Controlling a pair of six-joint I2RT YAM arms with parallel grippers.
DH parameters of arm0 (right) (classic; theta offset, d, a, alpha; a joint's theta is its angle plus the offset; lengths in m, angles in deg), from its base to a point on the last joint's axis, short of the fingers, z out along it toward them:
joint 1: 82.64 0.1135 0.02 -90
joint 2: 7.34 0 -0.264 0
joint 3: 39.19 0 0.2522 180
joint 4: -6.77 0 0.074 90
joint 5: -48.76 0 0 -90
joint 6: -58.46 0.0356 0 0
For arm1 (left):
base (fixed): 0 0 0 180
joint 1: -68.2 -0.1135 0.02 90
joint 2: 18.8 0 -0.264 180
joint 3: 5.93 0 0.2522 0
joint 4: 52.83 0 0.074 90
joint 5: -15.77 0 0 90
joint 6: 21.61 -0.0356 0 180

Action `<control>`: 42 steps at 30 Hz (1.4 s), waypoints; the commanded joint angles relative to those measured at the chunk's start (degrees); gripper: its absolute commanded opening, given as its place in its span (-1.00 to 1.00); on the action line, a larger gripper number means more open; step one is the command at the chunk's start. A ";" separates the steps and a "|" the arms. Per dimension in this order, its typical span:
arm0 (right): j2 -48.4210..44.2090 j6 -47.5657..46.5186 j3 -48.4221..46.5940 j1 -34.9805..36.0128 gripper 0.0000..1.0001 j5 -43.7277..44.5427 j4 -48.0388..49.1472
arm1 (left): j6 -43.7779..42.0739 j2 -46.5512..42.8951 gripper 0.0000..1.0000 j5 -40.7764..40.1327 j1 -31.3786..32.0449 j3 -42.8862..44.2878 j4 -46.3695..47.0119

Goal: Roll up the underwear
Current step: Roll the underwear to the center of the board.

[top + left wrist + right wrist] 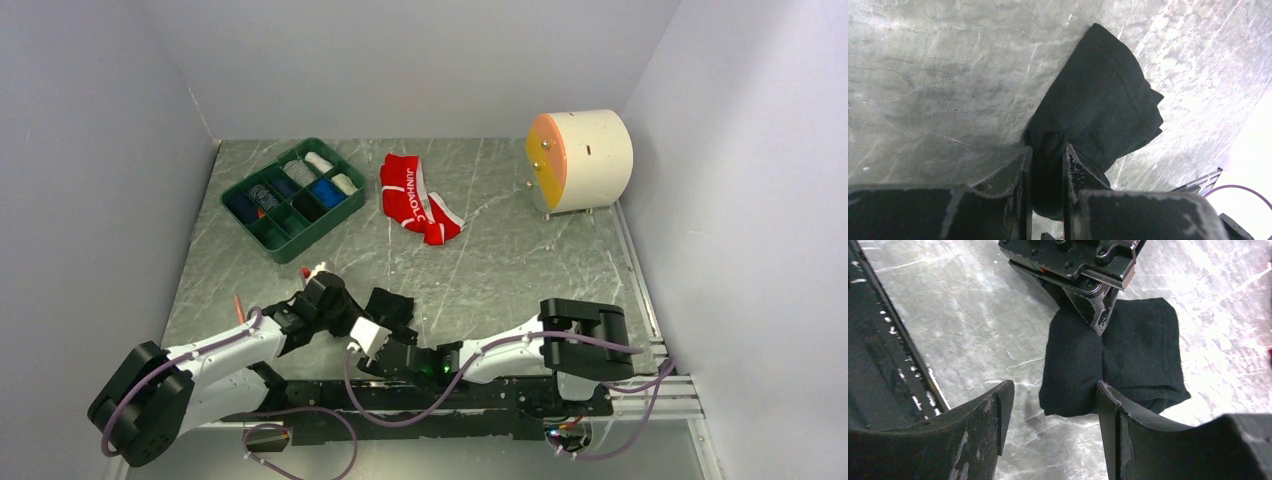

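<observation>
I'm pinching the black briefs point(1108, 95) with my left gripper point(1047, 152), near edge hiding behind it, cloth pointing away, right gripper point(1053, 392) gaping wide.

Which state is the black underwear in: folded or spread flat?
Folded: the black underwear lies in a compact bundle, layered edges showing, pinched by the left gripper.

Black briefs point(1104, 95) (bunched) in end effector point(1047, 151)

We see a grey marbled table point(520, 270) enclosed by white walls point(400, 60). At far left sits 1 green divided tray point(322, 232), its compartments holding rolled cloth bundles point(327, 192) in white, blue and dark tones. At far right, 1 cream drum point(595, 150) lies on its side, its orange-and-yellow face point(547, 160) turned left.
</observation>
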 commanded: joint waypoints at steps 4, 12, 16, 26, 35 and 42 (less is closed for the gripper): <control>3.42 -5.14 -3.35 0.35 0.31 6.71 4.02 | -2.05 1.06 -0.90 -0.69 0.15 -1.01 -6.94; 8.81 -1.88 -3.26 -0.68 0.07 4.28 1.50 | -2.34 0.94 -0.90 -0.69 0.17 -0.80 -7.58; 6.82 4.11 0.68 -1.79 -0.76 -0.87 2.74 | -0.84 -0.40 -0.90 0.89 0.13 -1.97 -6.11; 0.52 22.65 14.60 -8.60 -1.00 -21.10 21.69 | -0.44 -5.07 0.13 0.88 -0.18 -1.28 -7.16; 4.31 36.43 21.74 -19.03 -0.98 -36.73 36.55 | -0.29 -11.56 0.73 0.92 -0.27 -2.63 -5.83; 9.87 40.87 20.47 -21.34 -0.96 -40.81 38.64 | -1.04 -8.36 0.78 2.96 -0.28 -1.74 -4.12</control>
